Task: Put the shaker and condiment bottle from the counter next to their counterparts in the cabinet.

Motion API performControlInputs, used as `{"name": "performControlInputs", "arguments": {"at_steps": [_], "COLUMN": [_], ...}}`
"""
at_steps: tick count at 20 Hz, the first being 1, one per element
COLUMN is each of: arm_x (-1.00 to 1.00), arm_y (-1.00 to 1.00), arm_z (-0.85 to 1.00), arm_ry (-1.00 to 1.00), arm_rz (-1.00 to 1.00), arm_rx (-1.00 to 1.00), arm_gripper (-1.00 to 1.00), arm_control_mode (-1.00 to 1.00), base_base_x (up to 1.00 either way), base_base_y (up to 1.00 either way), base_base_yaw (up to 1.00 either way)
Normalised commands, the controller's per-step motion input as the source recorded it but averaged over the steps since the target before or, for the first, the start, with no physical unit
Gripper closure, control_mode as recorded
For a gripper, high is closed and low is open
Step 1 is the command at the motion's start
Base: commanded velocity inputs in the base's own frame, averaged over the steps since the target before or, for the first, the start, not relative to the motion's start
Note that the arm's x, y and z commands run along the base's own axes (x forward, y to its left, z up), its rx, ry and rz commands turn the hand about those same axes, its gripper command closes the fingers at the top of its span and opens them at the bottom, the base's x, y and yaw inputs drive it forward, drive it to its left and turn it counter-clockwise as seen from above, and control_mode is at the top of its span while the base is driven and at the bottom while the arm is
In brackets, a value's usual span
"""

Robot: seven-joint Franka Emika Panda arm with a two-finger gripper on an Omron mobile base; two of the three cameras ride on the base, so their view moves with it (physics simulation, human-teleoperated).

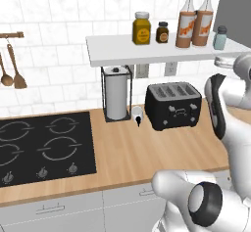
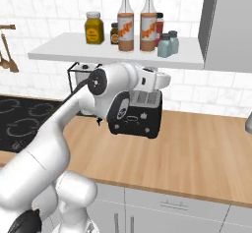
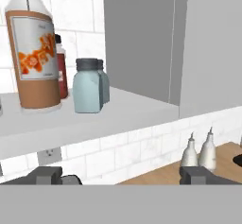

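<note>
On the white cabinet shelf (image 2: 74, 52) two orange-brown condiment bottles (image 2: 125, 24) (image 2: 148, 23) stand side by side. Right of them two pale blue-grey shakers (image 2: 164, 45) (image 2: 173, 40) stand close together. In the hand view the nearer shaker (image 3: 87, 87) stands just in front of its twin (image 3: 103, 79), right of one condiment bottle (image 3: 35, 53) on the shelf (image 3: 108, 119). My gripper (image 3: 123, 175) is open, its fingertips (image 3: 45, 173) wide apart, nothing between them, a little below and in front of the shelf edge. The left base view shows both bottles (image 1: 186, 24) and one shaker (image 1: 220, 37).
A yellow jar (image 1: 141, 29) and a small brown jar (image 1: 162, 32) stand on the shelf's left part. Below are a black toaster (image 1: 173, 105), a paper towel holder (image 1: 116, 94) and the hob (image 1: 44, 145). A grey cabinet (image 2: 229, 25) adjoins the shelf's right end.
</note>
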Motion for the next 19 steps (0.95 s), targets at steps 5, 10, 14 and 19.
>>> {"name": "performControlInputs", "arguments": {"at_steps": [5,10,14,19], "arm_x": [-1.00,-1.00,-1.00,-0.98], "arm_y": [0.44,0.52,0.54,0.63], "arm_z": [0.00,0.00,-0.04,-0.16], "arm_ry": [0.00,0.00,0.00,0.00], "arm_rz": [0.00,0.00,0.00,0.00], "arm_rx": [0.00,0.00,0.00,0.00], "arm_gripper": [-1.00,-1.00,-1.00,-1.00], "arm_control_mode": [-1.00,-1.00,-1.00,-1.00], "base_base_x": [0.00,0.00,0.00,0.00], "base_base_y": [0.00,0.00,0.00,0.00], "base_base_yaw": [0.00,0.00,0.00,0.00]}}
